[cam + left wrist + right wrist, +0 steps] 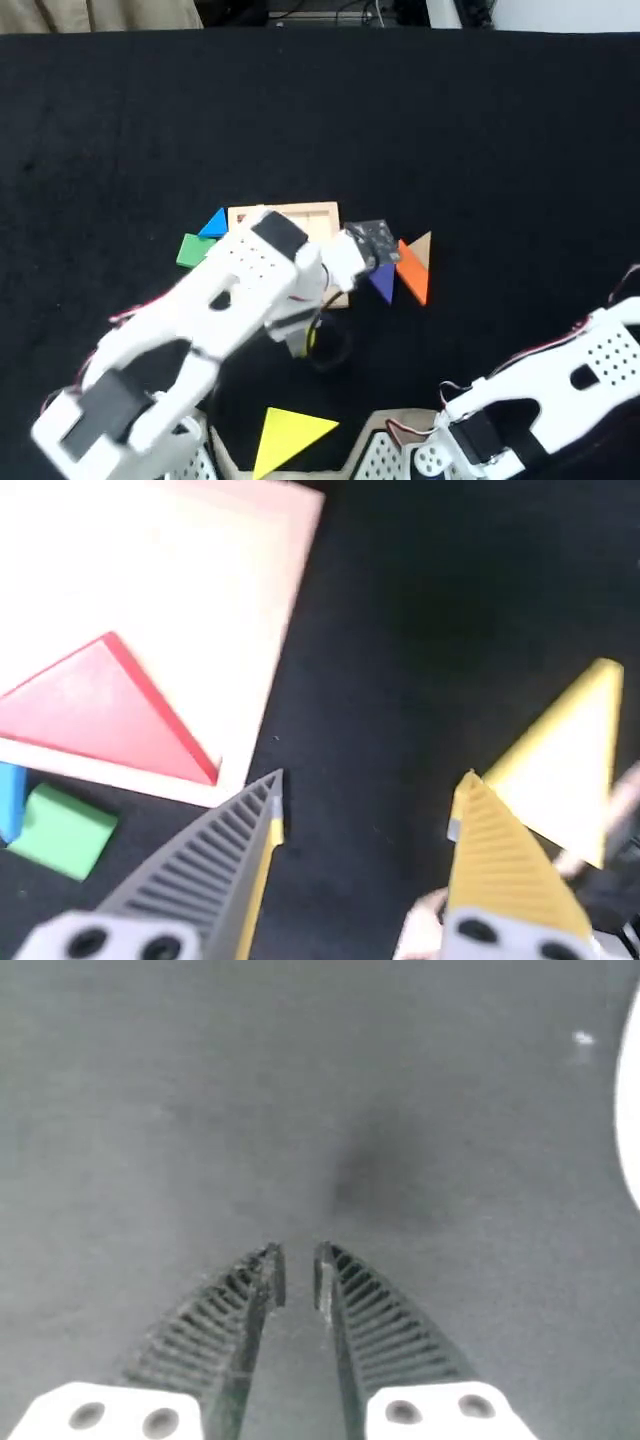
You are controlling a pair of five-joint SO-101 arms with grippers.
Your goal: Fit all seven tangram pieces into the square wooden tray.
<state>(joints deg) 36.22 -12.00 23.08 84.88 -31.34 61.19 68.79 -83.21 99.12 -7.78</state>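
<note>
Spanning everything, the black counter carries the square wooden tray, half hidden under the left arm. The yellow triangle lies well apart from the tray; a red triangle sits inside it. The left gripper hangs spread and empty just beside the tray. The right gripper is nearly together, empty. A green piece lies beside the tray.

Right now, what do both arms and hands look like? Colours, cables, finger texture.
The left arm and right arm are white shells with dotted hole patterns, black motor blocks and thin red-and-white cables. The left hand has one grey and one yellow ribbed finger; the right hand has dark ribbed fingers on white bases.
</note>
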